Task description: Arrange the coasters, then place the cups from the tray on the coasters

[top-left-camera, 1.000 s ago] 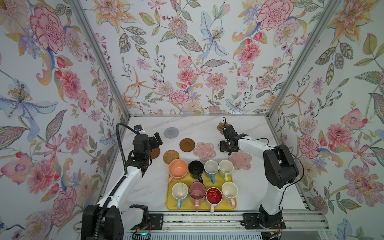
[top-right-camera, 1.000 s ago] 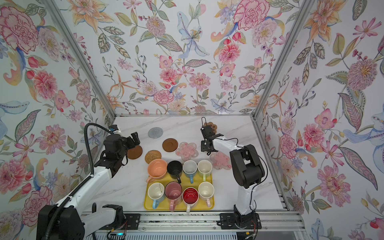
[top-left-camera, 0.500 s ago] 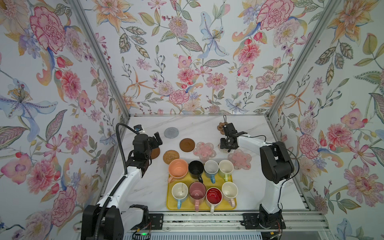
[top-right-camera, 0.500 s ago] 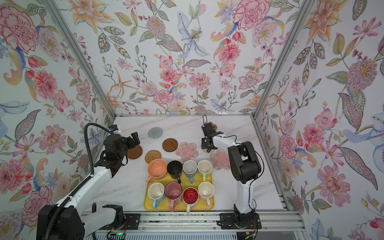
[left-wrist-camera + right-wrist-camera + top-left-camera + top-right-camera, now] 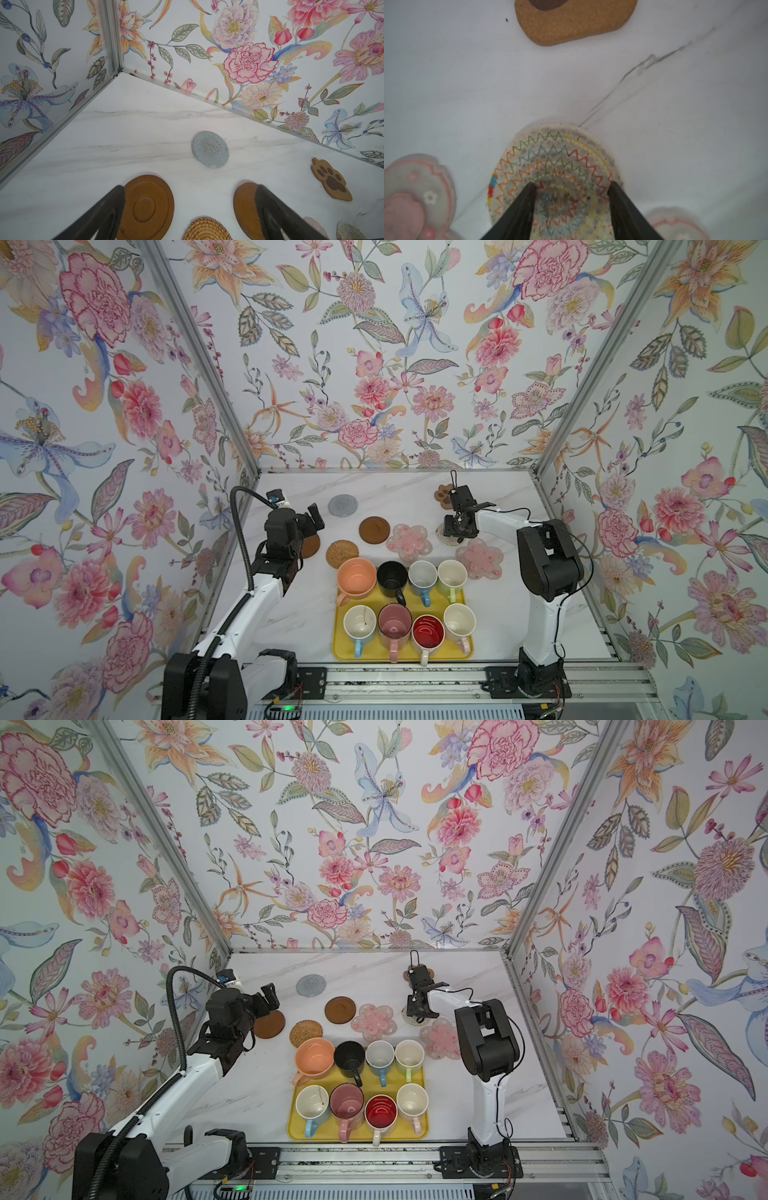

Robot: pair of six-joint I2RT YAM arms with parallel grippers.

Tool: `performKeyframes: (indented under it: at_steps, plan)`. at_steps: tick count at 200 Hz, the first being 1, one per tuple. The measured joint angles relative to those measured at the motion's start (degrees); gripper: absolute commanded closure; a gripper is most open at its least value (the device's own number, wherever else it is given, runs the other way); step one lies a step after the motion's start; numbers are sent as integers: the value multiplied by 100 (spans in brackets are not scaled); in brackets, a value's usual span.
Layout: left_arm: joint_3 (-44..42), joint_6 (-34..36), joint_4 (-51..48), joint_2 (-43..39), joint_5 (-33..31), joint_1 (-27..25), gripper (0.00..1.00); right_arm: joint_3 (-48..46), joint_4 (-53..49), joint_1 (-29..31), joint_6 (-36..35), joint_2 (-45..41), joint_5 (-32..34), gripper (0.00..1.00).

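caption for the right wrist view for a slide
Right gripper, jaws apart, over the round zigzag-stitched coaster, brown paw coaster ahead.

The right arm [image 5: 546, 562] has swung its elbow inward; right end effector [image 5: 572, 187] narrowed slightly.

White links, black joints on left arm [image 5: 262, 591] and right arm [image 5: 540, 628]; fingers [image 5: 517, 216] seemingly matte black.

A white, grey-veined marble table [image 5: 309, 626] sits inside three walls [image 5: 374, 364] papered with large pink, orange and blue flowers. Silver metal posts [image 5: 203, 360] run up both back corners, and a metal rail [image 5: 415, 680] lines the front edge.
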Motion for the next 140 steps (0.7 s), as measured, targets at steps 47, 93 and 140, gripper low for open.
performKeyframes:
  at_steps: [47, 93, 140]
  plan:
    - [0, 0, 0, 0, 0, 0, 1, 13, 31, -107, 42, 13, 46, 44]
    - [0, 0, 0, 0, 2, 0, 1, 15, 31, -177, 39, 11, 59, 44]
    - [0, 0, 0, 2, 0, 0, 1, 15, -35, -72, -4, -92, 61, 42]
